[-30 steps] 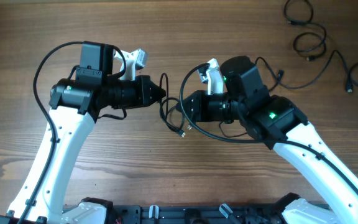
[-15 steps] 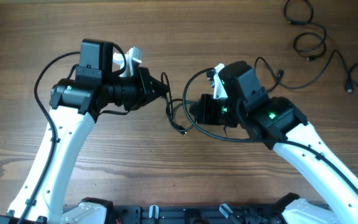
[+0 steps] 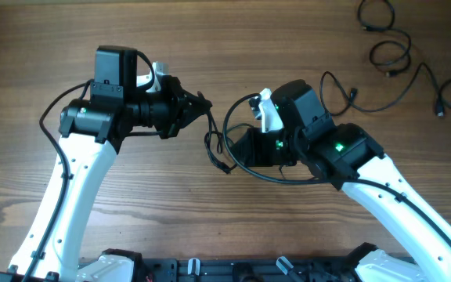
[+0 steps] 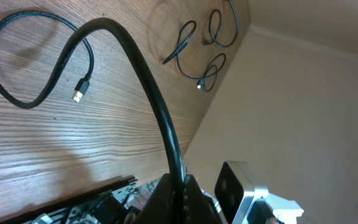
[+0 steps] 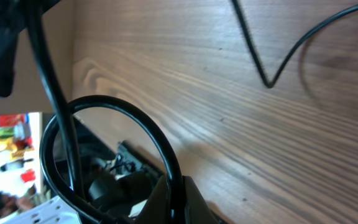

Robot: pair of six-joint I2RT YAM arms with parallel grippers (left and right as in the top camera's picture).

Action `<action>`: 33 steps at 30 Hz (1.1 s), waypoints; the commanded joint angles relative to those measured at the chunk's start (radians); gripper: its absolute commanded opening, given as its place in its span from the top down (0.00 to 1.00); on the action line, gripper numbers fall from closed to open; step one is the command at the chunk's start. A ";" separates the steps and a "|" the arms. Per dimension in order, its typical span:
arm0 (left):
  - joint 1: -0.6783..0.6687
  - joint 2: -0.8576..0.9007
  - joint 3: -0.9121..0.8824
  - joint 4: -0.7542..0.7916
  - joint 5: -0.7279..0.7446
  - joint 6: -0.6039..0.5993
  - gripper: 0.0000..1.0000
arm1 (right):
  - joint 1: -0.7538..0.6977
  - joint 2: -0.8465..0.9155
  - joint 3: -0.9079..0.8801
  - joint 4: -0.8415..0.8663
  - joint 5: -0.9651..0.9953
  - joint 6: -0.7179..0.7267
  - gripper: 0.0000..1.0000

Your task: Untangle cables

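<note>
Black, thin and rubber-sheathed, the tangled cable (image 3: 211, 142) hangs in small loops between the two arms, over the middle of the wood-grain worktop (image 3: 210, 39). The left gripper (image 3: 202, 106) is pinched tight on one strand. In the left wrist view the cord rises out of the closed jaws, arches over and ends in a loose ring whose silver-tipped USB plug (image 4: 78, 94) hangs above the wood. The right gripper (image 3: 239, 149) is clamped on the same cable, and a springy hoop curls out of its jaws in the right wrist view. More thin black cables (image 3: 394, 51) lie spread at the far right corner, well apart from both arms.

The cord looks light and limp, yet with enough spring to keep its curl. Its sheath is probably grippy rather than slick. The plug joints seem the weak spots, so plain sheath beside a crossing is the better hold. A gentle, slow pull apart should open the loops rather than cinch them.
</note>
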 commanded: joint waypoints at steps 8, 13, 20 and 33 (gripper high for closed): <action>0.010 -0.002 0.010 0.027 -0.048 -0.167 0.96 | 0.018 0.008 -0.003 -0.117 -0.013 -0.152 0.96; 0.010 -0.002 0.010 0.033 -0.047 -0.226 0.96 | 0.018 0.008 -0.003 -0.142 0.172 -0.122 0.96; 0.010 -0.002 0.010 -0.006 -0.048 -0.185 0.15 | 0.018 0.008 -0.003 -0.075 0.220 -0.020 0.96; 0.009 -0.002 0.010 -0.217 -0.074 -0.056 0.65 | 0.017 0.008 -0.002 0.122 0.302 0.082 0.96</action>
